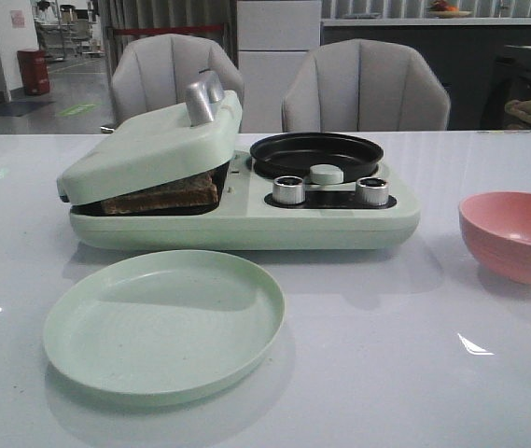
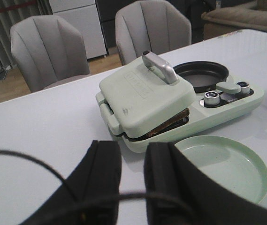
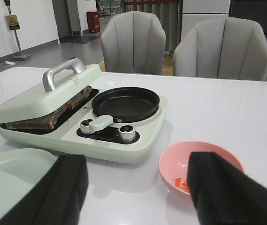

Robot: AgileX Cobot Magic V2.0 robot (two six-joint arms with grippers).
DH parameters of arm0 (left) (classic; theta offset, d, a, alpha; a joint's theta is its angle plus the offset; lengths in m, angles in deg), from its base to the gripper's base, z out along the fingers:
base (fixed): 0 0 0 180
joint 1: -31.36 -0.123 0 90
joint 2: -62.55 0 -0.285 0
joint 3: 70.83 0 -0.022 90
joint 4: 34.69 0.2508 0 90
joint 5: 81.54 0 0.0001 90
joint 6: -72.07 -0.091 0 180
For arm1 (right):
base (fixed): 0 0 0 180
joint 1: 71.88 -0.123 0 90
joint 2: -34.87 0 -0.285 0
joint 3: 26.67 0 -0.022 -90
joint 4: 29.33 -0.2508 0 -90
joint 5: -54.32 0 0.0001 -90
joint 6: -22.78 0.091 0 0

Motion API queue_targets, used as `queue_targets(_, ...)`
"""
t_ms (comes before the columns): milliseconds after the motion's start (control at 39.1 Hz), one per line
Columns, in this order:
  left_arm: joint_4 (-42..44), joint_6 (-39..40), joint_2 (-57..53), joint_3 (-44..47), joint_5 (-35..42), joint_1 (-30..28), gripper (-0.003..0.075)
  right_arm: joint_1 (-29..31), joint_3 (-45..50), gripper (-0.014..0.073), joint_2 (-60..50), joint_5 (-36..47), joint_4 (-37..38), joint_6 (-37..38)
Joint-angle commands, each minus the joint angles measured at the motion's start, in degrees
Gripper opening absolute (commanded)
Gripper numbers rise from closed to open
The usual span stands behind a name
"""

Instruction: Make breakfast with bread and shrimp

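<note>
The bread [image 1: 167,194] is a toasted brown slice lying inside the pale green sandwich maker [image 1: 246,224], whose lid [image 1: 153,145] rests tilted on it, part open. The same bread edge shows in the left wrist view [image 2: 171,125] and the right wrist view [image 3: 44,119]. A small orange-red piece of shrimp [image 3: 182,183] lies in the pink bowl [image 3: 194,150], partly hidden behind a right finger. My left gripper [image 2: 132,150] hangs open by a narrow gap, empty, short of the maker. My right gripper [image 3: 138,159] is wide open and empty, near the bowl. Neither gripper shows in the front view.
An empty green plate [image 1: 162,322] lies in front of the maker. The maker's black round pan [image 1: 316,154] is empty, with two knobs [image 1: 288,189] before it. The pink bowl [image 1: 517,233] stands at the right. Two grey chairs [image 1: 363,89] stand behind the table.
</note>
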Motion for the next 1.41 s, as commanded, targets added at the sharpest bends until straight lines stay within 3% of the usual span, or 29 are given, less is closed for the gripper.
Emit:
queue_targets(0,-1.47,0.71,-2.87,1.21,6.99,0.31,0.0239,0.21,-1.60,0.0547,0.65,4.85,-0.25,-0.20)
queue_targets(409,-2.31,0.71,-3.53,8.05,12.96,0.31,0.0232,0.21,-1.60,0.0547,0.65,4.85,-0.25,-0.20)
queue_targets(563,-2.70,0.71,-3.53,8.05,12.86,0.31,0.0106,0.21,-1.60,0.0547,0.65,4.85,-0.25,-0.20)
queue_targets(1381,-2.70,0.71,-3.53,8.05,12.96,0.31,0.0114,0.21,-1.60,0.0547,0.65,4.85,-0.25,-0.20)
